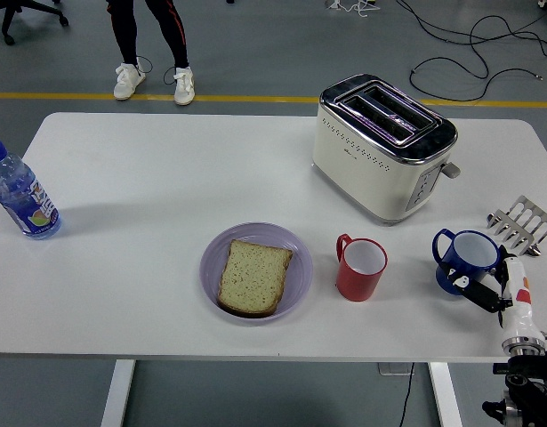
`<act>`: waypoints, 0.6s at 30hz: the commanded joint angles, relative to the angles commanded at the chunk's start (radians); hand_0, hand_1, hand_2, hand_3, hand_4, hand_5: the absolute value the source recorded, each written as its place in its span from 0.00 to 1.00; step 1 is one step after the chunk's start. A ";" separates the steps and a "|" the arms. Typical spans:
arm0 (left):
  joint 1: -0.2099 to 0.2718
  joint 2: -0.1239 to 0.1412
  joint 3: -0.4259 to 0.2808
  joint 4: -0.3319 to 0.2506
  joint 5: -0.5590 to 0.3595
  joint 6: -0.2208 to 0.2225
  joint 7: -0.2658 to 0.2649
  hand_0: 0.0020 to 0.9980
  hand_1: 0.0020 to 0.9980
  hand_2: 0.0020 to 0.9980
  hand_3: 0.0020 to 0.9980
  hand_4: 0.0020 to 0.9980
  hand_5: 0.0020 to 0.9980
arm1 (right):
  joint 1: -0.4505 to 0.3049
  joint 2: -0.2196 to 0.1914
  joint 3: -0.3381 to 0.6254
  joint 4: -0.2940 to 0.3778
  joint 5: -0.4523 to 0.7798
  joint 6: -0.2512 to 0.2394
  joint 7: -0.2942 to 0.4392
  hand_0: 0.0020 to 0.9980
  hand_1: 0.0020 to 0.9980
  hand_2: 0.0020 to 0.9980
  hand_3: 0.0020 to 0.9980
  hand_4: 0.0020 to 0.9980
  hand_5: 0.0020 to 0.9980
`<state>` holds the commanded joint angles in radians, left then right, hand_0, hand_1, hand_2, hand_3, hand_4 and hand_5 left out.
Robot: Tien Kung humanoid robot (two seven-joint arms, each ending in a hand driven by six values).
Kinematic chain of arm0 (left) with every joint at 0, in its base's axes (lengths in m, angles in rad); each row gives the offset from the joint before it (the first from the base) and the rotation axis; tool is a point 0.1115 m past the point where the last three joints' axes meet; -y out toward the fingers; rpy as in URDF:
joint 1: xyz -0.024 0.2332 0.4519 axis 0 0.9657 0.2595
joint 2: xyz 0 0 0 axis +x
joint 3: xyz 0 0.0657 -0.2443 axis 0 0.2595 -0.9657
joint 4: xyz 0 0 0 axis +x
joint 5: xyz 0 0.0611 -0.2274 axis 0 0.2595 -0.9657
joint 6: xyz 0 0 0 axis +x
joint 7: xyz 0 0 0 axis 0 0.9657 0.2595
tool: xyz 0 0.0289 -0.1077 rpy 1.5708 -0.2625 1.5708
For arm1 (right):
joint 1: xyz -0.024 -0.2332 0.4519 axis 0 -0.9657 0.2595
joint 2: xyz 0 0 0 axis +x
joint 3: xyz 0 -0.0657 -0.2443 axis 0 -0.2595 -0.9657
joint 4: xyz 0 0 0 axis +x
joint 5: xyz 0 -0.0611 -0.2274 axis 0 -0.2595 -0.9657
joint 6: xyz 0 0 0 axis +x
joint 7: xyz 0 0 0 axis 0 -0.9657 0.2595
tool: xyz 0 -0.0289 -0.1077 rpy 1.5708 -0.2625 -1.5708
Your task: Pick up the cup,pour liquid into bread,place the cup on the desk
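The robot's right hand (pixel 488 292) grips a dark blue ceramic mug (pixel 467 259) upright on the white table (pixel 148 196), right of a red mug (pixel 360 268).

Blue cup (pixel 467 260) upright, white inside, handle to left, near right edge of worktop (pixel 148 196). Bread slice (pixel 253 277) flat on lilac plate (pixel 213 271), front centre.

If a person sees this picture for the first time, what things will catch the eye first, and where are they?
The big cream toaster stands out at the far right of the white table. Near the front middle, a slice of bread lies on a purple plate, with a red cup just to its right. At the right edge, the robot's right hand is at a blue cup, and a water bottle stands far left.
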<state>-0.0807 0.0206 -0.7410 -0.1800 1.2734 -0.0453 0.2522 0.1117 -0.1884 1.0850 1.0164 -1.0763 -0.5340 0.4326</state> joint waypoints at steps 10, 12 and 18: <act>-0.002 -0.001 -0.007 0.000 0.011 0.001 0.001 0.66 0.69 0.71 0.60 0.31 0.90 | -0.001 0.003 -0.015 -0.017 -0.004 0.001 -0.002 0.57 0.51 0.63 0.63 0.64 0.03; -0.002 -0.002 -0.009 0.000 0.014 0.000 0.002 0.66 0.69 0.71 0.60 0.31 0.90 | 0.000 0.003 -0.014 -0.017 -0.005 0.001 -0.001 0.57 0.51 0.63 0.63 0.64 0.03; -0.007 -0.001 -0.006 0.000 0.014 0.001 0.001 0.66 0.69 0.71 0.60 0.31 0.90 | 0.005 0.000 -0.009 -0.019 -0.007 -0.003 0.004 0.61 0.53 0.69 0.76 0.69 0.03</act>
<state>-0.0872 0.0195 -0.7465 -0.1800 1.2873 -0.0445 0.2535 0.1171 -0.1884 1.0758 0.9972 -1.0838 -0.5370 0.4363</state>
